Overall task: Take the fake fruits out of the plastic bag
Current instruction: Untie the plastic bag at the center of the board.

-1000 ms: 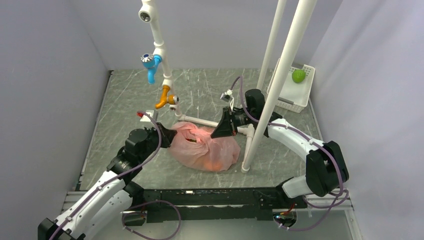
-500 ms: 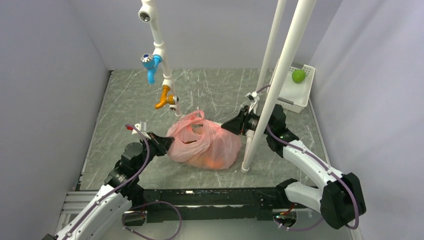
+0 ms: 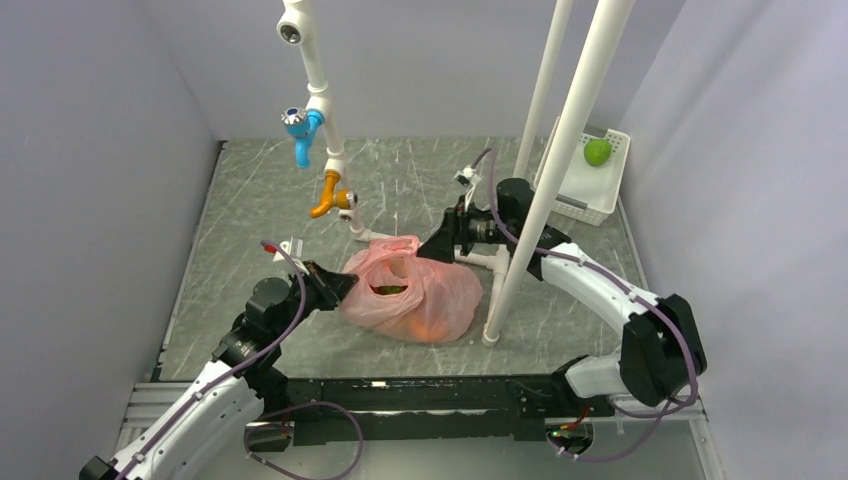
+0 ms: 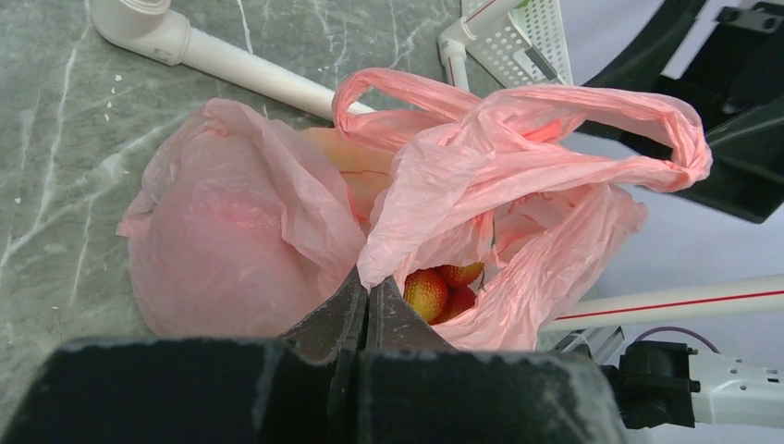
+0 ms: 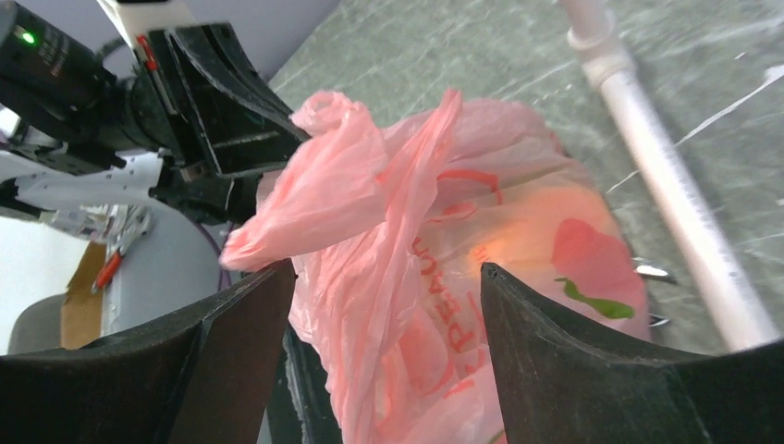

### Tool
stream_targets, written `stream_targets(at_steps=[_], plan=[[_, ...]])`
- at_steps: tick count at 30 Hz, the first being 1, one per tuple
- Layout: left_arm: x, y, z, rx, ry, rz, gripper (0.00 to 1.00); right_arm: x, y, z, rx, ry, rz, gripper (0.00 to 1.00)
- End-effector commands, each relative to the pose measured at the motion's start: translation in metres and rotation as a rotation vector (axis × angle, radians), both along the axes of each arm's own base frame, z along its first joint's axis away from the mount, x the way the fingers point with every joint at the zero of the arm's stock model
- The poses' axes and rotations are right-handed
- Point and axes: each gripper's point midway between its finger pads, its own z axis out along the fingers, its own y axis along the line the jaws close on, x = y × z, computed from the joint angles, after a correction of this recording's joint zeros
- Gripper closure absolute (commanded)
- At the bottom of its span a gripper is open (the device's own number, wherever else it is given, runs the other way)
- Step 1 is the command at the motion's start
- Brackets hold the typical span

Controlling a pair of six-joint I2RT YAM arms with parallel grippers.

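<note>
**Left jaws pinch the bag's rim, right jaws stand wide at its top**

The plastic bag (image 3: 425, 300) lies slumped near the middle of the grey marbled table (image 3: 250, 200), between the two arms. It sits just in front of a white pipe (image 3: 400, 240) that lies flat on the surface. The left gripper (image 4: 367, 301) comes in low from the bag's left side. Its jaws are pressed together, with a fold of pink film from the bag's mouth clamped between them.

Just past those tips the mouth gapes. Down inside are the fake fruits (image 4: 434, 291), a few glossy orange-yellow ones with a red blush, all inside the bag. From above, an orange glow shows through the film at the bag's near end.

The right gripper (image 5: 386, 268) reaches in from the far right side, its fingers spread well apart. The gathered top of the bag, with a twisted loop handle, rises between them. It cannot be told whether either finger touches the film.

The foot of an upright pole (image 3: 560, 150) stands just right of the bag. A white basket (image 3: 585, 195) sits in the far right corner, well apart from the bag, with a lime-green fruit (image 3: 597, 151) in it
</note>
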Motion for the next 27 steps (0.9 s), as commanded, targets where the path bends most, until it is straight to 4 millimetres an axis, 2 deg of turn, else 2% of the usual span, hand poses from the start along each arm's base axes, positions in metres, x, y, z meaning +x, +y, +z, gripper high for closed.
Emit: stream_targets(at_steps=[1,4,8,12,14,16,20,21,24,27], plan=[[-0.003,-0.008,0.032,-0.073,-0.068,-0.040,1.00,-0.009,0.020,0.001,0.021,0.009,0.081,0.23],[-0.006,-0.006,0.034,-0.087,-0.065,-0.036,1.00,-0.011,0.026,-0.007,0.028,0.036,0.088,0.24],[-0.007,-0.004,0.038,-0.086,-0.081,-0.030,1.00,-0.013,0.034,-0.012,0.035,0.060,0.106,0.28],[-0.007,0.002,0.033,-0.028,-0.061,-0.014,1.00,-0.018,0.044,-0.014,0.050,0.078,0.124,0.35],[-0.007,0.003,0.034,-0.014,-0.060,-0.010,1.00,-0.019,0.046,-0.014,0.065,0.088,0.132,0.44],[-0.007,0.005,0.034,-0.005,-0.057,-0.002,1.00,-0.018,0.046,-0.012,0.067,0.081,0.116,0.65],[-0.008,0.011,0.029,-0.003,-0.033,0.030,1.00,-0.013,0.034,0.001,0.066,-0.003,0.029,0.96],[-0.008,0.015,0.027,0.000,-0.021,0.050,1.00,-0.013,0.028,0.001,0.063,-0.026,0.002,1.00],[-0.009,0.025,0.016,0.018,0.042,0.110,1.00,-0.010,0.009,0.011,0.076,-0.083,-0.081,1.00],[-0.012,0.024,0.016,0.053,0.030,0.080,1.00,-0.005,-0.013,0.025,0.133,-0.098,-0.120,1.00]])
